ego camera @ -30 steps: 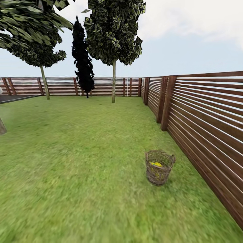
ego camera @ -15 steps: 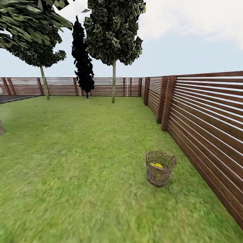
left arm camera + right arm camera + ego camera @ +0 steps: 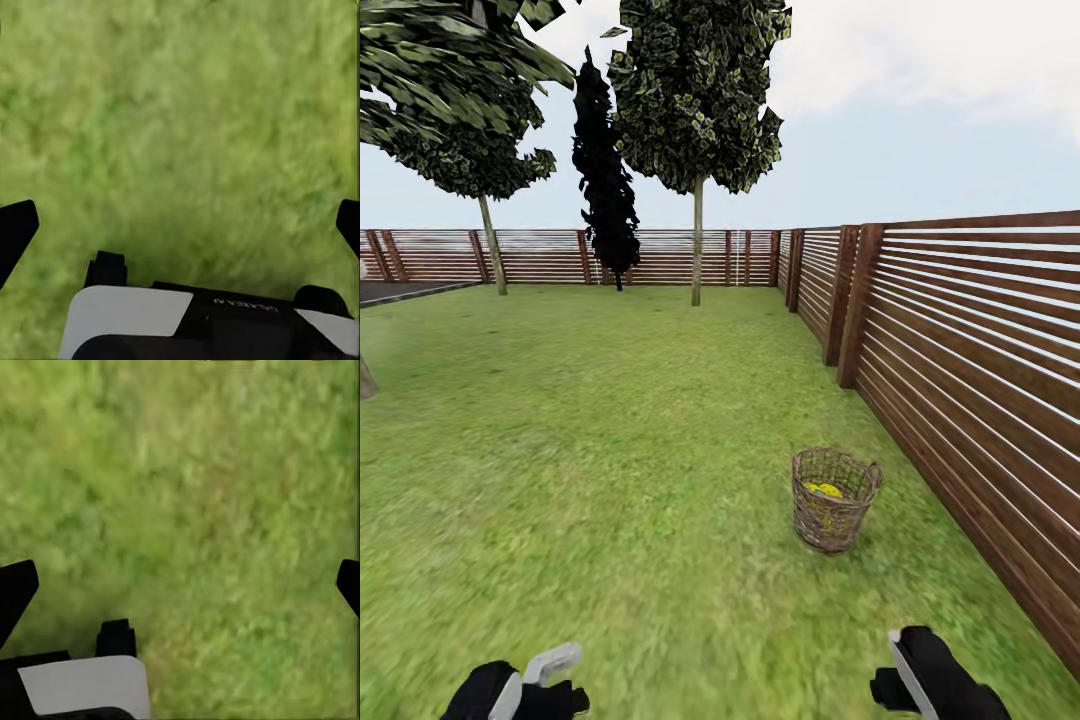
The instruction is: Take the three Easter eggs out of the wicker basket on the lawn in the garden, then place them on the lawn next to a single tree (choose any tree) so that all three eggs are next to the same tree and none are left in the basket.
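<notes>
Two grippers: both hang low over bare grass at the near edge of the head view, well apart from the basket.
Lawn: wide green grass runs from the near edge back to the far fence; both wrist views look down on it.
Fence: brown slatted wood lines the right side and turns across the back of the garden.
Trees: a thin-trunked tree stands near the back fence, a dark narrow cypress just to its left, and another thin-trunked tree farther left; leaves from a nearer canopy hang in at the upper left.
Paved strip: a dark flat patch sits at the left edge, by the far fence.
Basket: round brown wicker, upright on the grass near the right-hand fence, ahead of the right arm.
Eggs: yellow shapes lie inside the basket; how many cannot be told from here.
Left gripper: fingers spread wide, dark tips at opposite edges of the wrist view, only grass between them.
Right gripper: fingers likewise spread wide, holding nothing, grass below.
</notes>
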Motion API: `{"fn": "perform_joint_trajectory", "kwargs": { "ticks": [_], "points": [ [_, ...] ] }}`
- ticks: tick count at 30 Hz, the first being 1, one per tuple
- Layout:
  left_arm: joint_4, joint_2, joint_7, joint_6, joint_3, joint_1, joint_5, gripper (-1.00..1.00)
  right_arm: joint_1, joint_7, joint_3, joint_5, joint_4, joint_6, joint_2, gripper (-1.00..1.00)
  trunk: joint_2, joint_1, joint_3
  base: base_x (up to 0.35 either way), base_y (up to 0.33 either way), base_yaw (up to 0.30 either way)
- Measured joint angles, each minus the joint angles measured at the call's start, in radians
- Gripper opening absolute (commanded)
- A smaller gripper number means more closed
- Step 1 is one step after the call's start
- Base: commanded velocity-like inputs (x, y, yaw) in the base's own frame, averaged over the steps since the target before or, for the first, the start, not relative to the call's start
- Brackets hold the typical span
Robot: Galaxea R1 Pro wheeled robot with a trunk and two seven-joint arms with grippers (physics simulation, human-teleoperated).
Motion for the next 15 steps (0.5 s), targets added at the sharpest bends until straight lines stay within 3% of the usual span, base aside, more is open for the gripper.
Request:
{"fn": "perform_joint_trajectory", "kwargs": {
  "ticks": [2,8,13,15],
  "points": [
    [0.002,-0.004,0.039,0.003,0.004,-0.006,-0.005,1.0,-0.034,-0.002,0.007,0.002,0.015,0.008,0.003,1.0,0.0,0.0,0.0,0.0,0.0,0.0],
    [0.009,-0.013,0.154,0.012,0.004,-0.015,-0.004,1.0,-0.045,-0.003,0.003,0.0,0.021,0.007,0.001,1.0,0.0,0.0,0.0,0.0,0.0,0.0],
    [0.012,-0.006,0.185,0.016,0.006,-0.036,-0.006,1.0,-0.046,-0.003,0.006,0.002,0.023,-0.006,0.0,1.0,0.0,0.0,0.0,0.0,0.0,0.0],
    [0.044,0.011,0.187,0.017,0.01,-0.038,-0.005,1.0,-0.046,-0.004,0.005,0.001,0.023,-0.025,-0.005,1.0,0.0,0.0,0.0,0.0,0.0,0.0]
  ]
}}
